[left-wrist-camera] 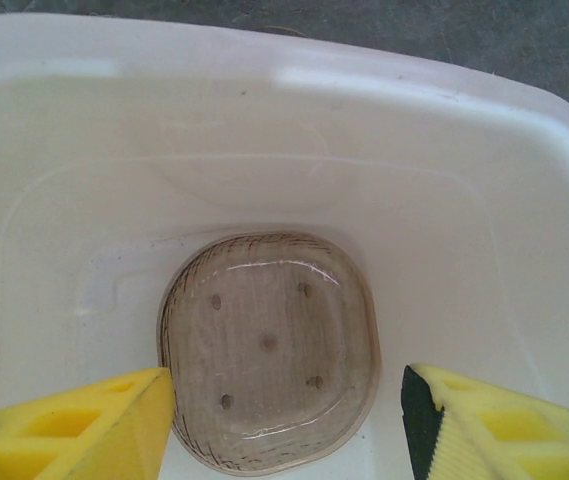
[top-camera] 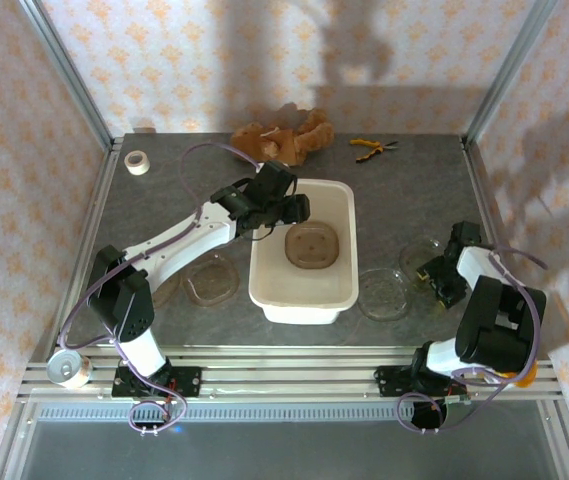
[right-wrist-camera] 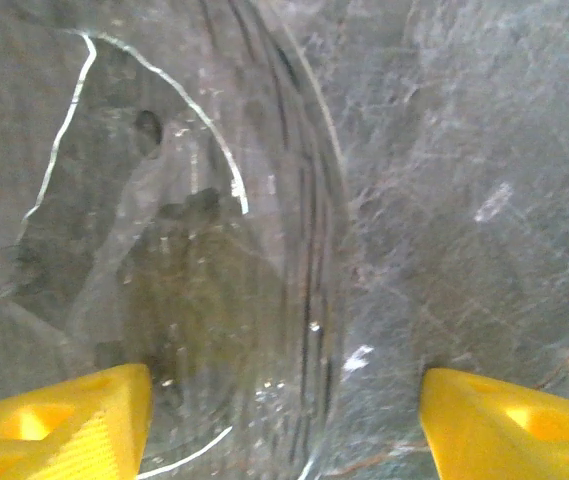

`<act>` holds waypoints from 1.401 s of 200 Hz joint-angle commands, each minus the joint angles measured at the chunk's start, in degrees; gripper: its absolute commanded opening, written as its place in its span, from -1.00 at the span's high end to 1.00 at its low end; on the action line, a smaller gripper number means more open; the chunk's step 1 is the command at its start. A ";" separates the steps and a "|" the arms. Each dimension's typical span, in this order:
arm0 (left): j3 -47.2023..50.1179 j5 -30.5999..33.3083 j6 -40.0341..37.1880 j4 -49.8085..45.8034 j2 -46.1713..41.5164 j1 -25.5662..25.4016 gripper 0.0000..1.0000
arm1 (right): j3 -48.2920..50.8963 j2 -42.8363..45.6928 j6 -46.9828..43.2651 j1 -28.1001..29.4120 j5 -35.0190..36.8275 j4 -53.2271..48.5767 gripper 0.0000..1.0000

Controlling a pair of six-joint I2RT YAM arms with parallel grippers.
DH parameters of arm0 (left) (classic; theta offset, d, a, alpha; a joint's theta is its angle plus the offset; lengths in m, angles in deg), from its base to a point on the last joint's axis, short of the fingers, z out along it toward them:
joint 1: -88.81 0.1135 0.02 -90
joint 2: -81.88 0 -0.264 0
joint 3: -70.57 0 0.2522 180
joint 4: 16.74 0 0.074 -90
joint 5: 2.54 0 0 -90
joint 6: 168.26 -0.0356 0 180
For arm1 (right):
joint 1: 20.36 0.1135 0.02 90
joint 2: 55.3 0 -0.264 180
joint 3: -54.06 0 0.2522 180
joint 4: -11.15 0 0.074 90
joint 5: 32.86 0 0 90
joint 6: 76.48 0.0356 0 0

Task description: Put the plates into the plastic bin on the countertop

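Plates: five are counted, one partly hidden by the left arm. All are thin, transparent and faintly brown-tinted.
Bin plate (top-camera: 311,245): laid flat on the floor of the plastic bin (top-camera: 264,270). Five dark spots are seen on its base from the left wrist.
Left plate (top-camera: 210,280): laid on the bench (top-camera: 414,190), just left of the bin.
Middle plate (top-camera: 384,293): laid on the bench, just right of the bin.
Right plate (top-camera: 416,252): laid on the bench farther right, at the right hand.
Left hand (top-camera: 294,210): held over the bin's far left part. It is released, with nothing grasped. Its yellow fingers (left-wrist-camera: 84,430) are spread, and the bin plate is seen below and between them, apart from both.
Right hand (top-camera: 434,272): held low over the bench, fingers (right-wrist-camera: 514,420) spread. The right plate's ribbed rim is seen running up between them. Contact cannot be told.
Hard to make out: plate outlines are faint against the dark grey bench. The right plate is partly covered by the right arm. A brown object (top-camera: 284,135) at the far edge cannot be identified.
Other items: white tape roll (top-camera: 137,162) and yellow-handled pliers (top-camera: 372,148), both well apart from the plates.
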 commanded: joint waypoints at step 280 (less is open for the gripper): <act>-1.09 -1.94 0.35 -0.42 0.16 2.10 -0.26 | -1.21 8.94 -2.18 -0.19 6.15 -0.71 0.59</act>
